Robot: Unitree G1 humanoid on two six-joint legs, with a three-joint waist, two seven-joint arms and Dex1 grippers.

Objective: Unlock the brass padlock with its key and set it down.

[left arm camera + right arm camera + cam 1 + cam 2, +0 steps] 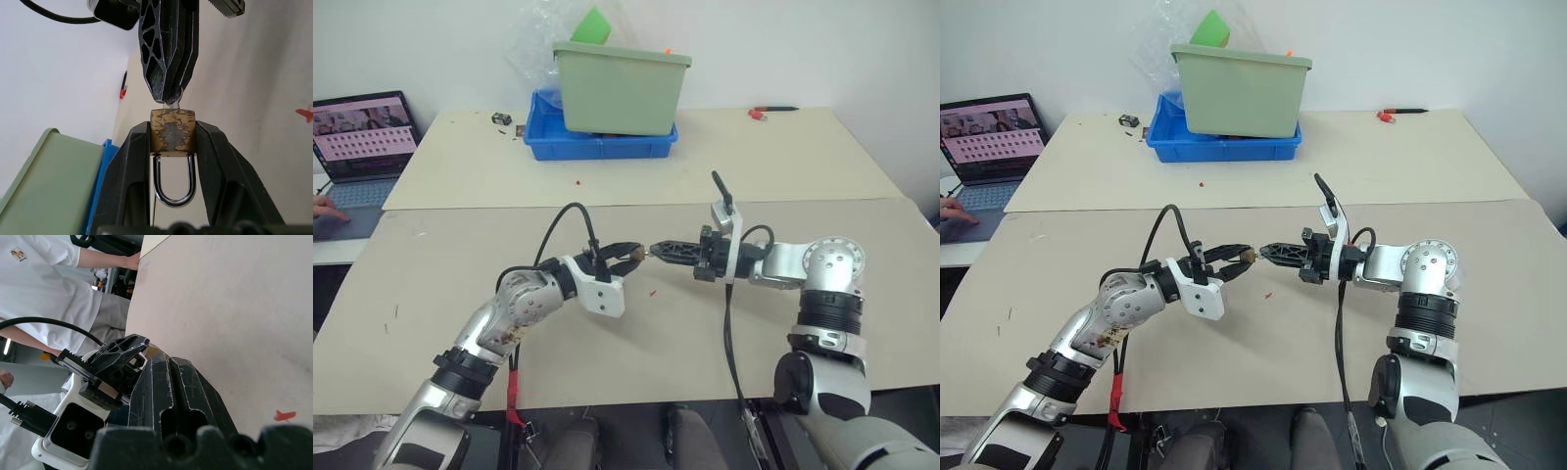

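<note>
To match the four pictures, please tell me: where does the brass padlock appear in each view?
Left eye view: brass padlock at centre, where both grippers meet.
Right eye view: just left of centre.
Left wrist view: centre, clamped between the left gripper fingers.
Right wrist view: I cannot make it out.
Shared landmark: green bin.

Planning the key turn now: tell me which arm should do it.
Right. Its end effector is shut on the key at the brass padlock, which the left end effector clamps steady above the table.
</note>
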